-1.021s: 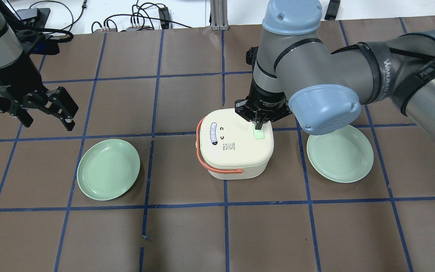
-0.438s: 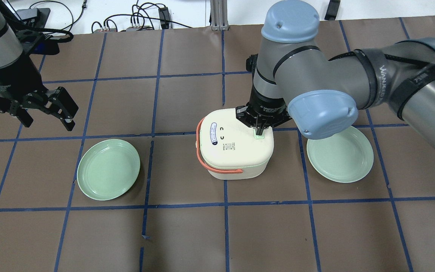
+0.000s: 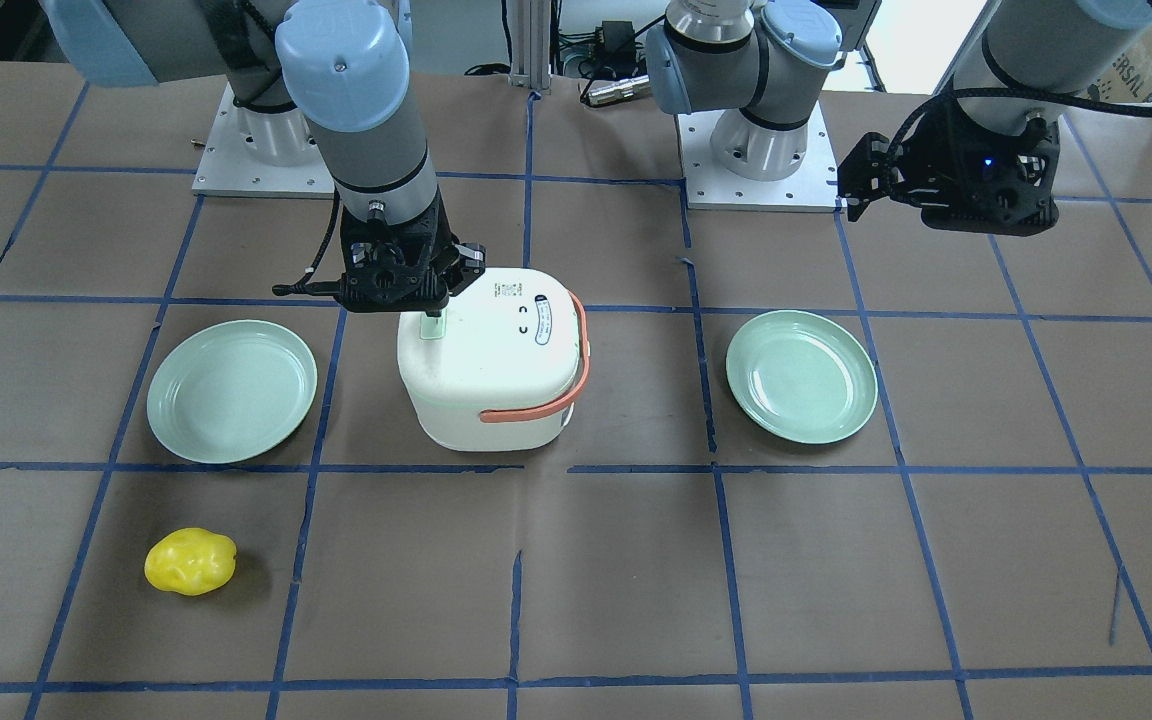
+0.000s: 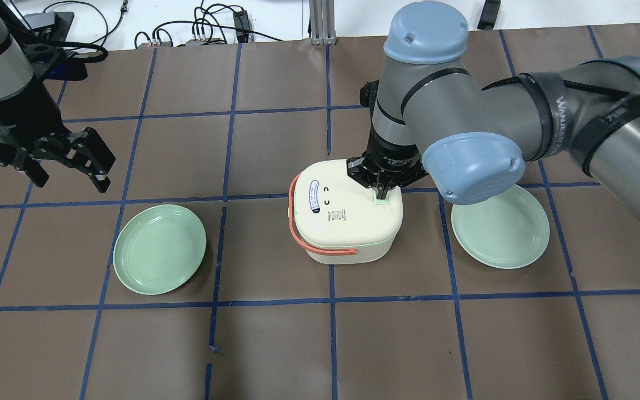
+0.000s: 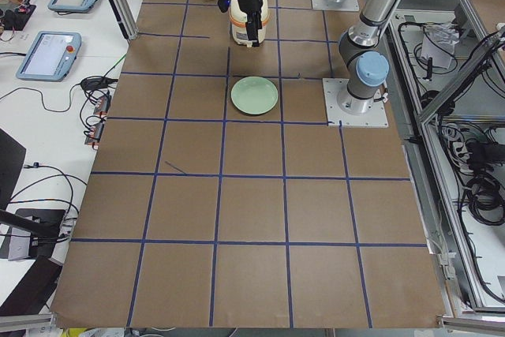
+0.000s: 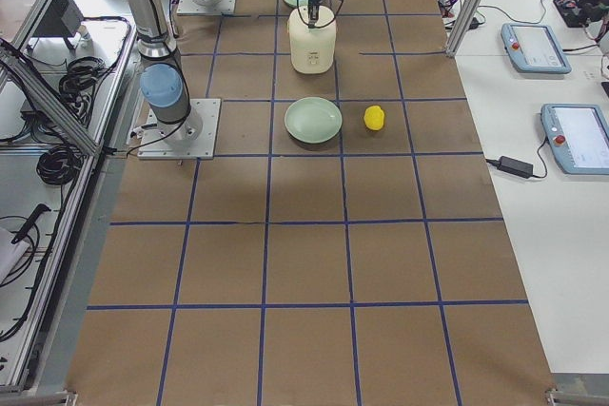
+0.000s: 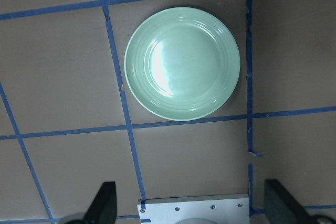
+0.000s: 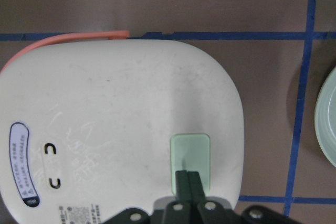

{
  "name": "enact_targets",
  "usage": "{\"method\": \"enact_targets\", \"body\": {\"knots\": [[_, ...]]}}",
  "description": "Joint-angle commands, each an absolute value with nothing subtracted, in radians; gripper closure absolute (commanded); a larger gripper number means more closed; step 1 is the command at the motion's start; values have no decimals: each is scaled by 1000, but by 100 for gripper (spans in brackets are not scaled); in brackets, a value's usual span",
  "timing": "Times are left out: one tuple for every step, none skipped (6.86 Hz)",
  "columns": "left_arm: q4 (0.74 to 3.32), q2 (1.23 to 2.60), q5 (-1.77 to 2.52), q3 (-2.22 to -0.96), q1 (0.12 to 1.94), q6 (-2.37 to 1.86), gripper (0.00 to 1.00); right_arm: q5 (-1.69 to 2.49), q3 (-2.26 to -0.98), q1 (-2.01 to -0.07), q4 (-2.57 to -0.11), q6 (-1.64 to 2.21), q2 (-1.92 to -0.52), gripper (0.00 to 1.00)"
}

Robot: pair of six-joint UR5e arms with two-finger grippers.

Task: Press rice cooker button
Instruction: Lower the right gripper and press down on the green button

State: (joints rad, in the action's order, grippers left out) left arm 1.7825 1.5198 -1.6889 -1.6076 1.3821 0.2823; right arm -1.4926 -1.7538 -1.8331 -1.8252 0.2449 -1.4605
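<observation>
- Since a second earlier, the right gripper point(image 4: 382, 190) had been lowered onto the lid, so that less of the green button point(image 8: 190, 150) was left showing; nothing else had been shifted.
- Its fingers were pressed together, with the tips set on the button's edge nearest the wrist.
- The rice cooker point(image 4: 348, 222) was stood mid-bench, lid shut, between two green plates point(image 4: 159, 255).
- The left gripper point(image 4: 70, 179) was held apart and empty, well off to the side.
- A slip onto the plain lid could be caused by so off-centre a contact. The light cooker could also be tipped or slid by too hard a push.
- The bench point(image 4: 275, 344) was covered in brown sheet with a grid of blue tape. A yellow lump point(image 3: 190, 561) lay on it, and side tables carried cables and control panels.
</observation>
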Motion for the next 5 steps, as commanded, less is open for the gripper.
{"method": "enact_targets", "body": {"knots": [[1782, 1520, -1689, -1608, 1382, 282, 0, -1491, -1761, -1833, -1836, 241, -1459, 87], [1782, 1520, -1689, -1608, 1382, 282, 0, -1493, -1785, -1833, -1859, 241, -1456, 86], [1782, 1520, -1689, -1608, 1382, 282, 0, -1493, -1804, -1833, -1894, 241, -1456, 85], [1782, 1520, -1689, -1608, 1382, 282, 0, -1493, -1805, -1833, -1898, 242, -1456, 85], [1782, 1520, -1689, -1608, 1382, 282, 0, -1494, -1796, -1833, -1896, 245, -1456, 86]]}}
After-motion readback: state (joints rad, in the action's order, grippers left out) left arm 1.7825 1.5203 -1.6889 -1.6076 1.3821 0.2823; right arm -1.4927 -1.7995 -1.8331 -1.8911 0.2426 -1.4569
